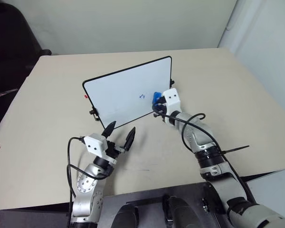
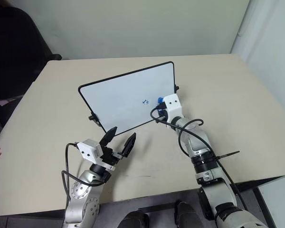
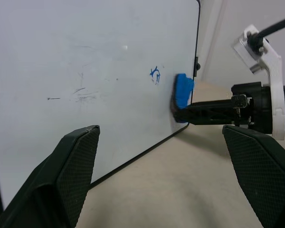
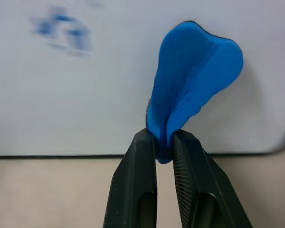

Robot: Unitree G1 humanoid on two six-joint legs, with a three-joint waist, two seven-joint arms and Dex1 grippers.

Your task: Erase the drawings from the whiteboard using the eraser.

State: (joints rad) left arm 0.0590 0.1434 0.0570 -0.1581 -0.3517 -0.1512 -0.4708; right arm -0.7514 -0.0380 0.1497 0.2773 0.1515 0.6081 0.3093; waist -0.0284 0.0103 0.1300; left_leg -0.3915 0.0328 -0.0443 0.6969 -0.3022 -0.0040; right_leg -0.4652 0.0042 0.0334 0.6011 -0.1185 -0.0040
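Blue foam, squeezed hard: the eraser (image 4: 190, 80) is pinched at its near end between the closed fingers of the right gripper (image 4: 165, 142), so tightly that the soft block buckles and fans out ahead of them. That grip leaves the broad face free to meet the whiteboard (image 1: 118, 92), and in the left wrist view the block sits flat against the white surface, near the board's lower right corner. The drawings (image 3: 155, 75), one small blue scribble, lie just beside the eraser, towards the middle of the board, and are not yet touched. The board stands tilted on the beige table (image 1: 237, 95), leaning away from the robot, so the right arm comes in nearly level to press on it. The left gripper (image 1: 119, 137) hovers low in front of the board's near edge with its fingers spread wide and nothing between them, apparently ready to steady the board. Judging from here, a short sideways wipe should cover the scribble.
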